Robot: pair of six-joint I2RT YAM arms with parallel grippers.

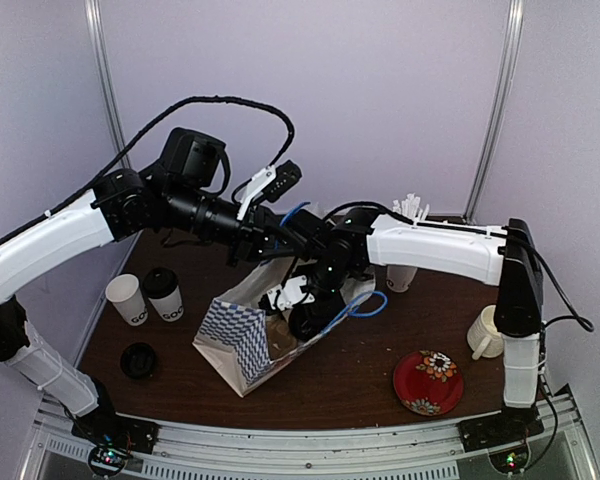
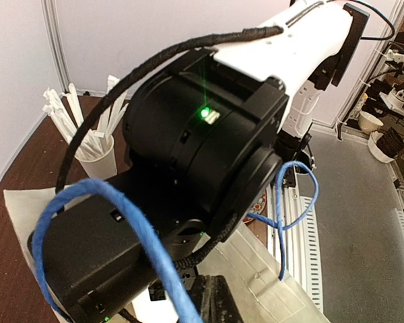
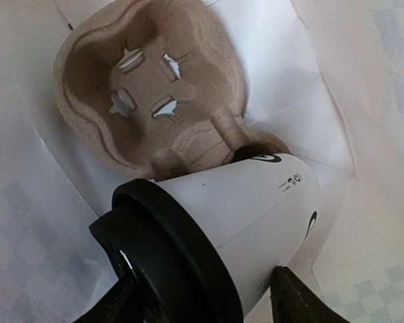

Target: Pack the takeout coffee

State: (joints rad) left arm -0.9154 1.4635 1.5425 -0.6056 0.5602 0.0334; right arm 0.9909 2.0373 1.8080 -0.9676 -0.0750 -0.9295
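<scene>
Your brown table [image 1: 360, 350] lay beneath both sets of jaws. The checked paper bag [image 1: 225, 330] stood open directly under them. Your left gripper [image 1: 280, 238] had its jaws closed on the bag's blue cord handle [image 2: 121, 202], which rose to them from the bag's mouth. Your right gripper [image 3: 205, 299] reached down inside the bag. Beyond its fingertips the pulp carrier [image 3: 148, 87] lay on the bag's floor. Between its fingers [image 3: 289, 296] a lidded cup [image 3: 256, 208] lay tilted, black lid toward the jaws and base clear of the carrier's nearer well. The jaws stood either side of the lid end, and you could not tell whether they pressed it or stood just clear. An open cup [image 1: 128, 298] and a second lidded cup [image 1: 165, 295] stood touching on the table, well apart from both jaws and on the left gripper's side. A loose black lid [image 1: 138, 360] lay near them.
</scene>
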